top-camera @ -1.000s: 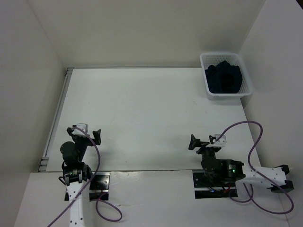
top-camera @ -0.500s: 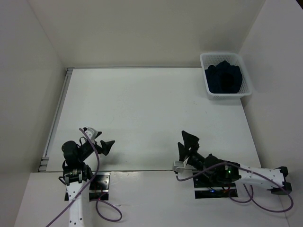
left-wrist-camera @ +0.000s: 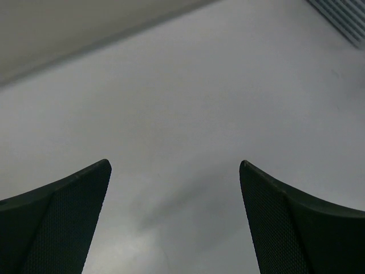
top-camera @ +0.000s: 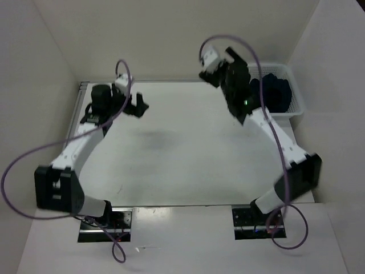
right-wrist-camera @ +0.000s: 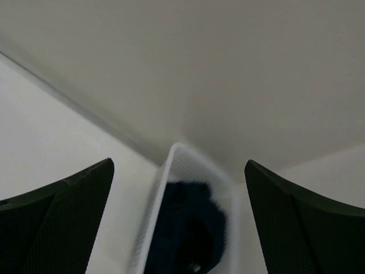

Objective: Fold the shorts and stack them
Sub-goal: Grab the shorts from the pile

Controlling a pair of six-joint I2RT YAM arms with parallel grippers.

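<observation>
The dark navy shorts point(top-camera: 272, 94) lie bunched in a white mesh basket point(top-camera: 275, 116) at the table's far right corner. My right gripper point(top-camera: 242, 68) hangs in the air just left of the basket, open and holding nothing. In the right wrist view the shorts point(right-wrist-camera: 188, 228) and the basket's rim point(right-wrist-camera: 155, 214) show, blurred, ahead of and below the right gripper point(right-wrist-camera: 179, 162). My left gripper point(top-camera: 137, 107) is stretched out over the far left of the table, open. In the left wrist view only bare white table lies under the left gripper point(left-wrist-camera: 175, 165).
White walls close in the table at the back and on both sides. A metal rail point(top-camera: 74, 123) runs along the table's left edge. Purple cables loop off both arms. The basket stands tight against the right wall.
Both arms have unfolded from their rest pose near the bases and swung out to the far side: the right towards the basket, the left to the far left. Both grippers stayed open.
</observation>
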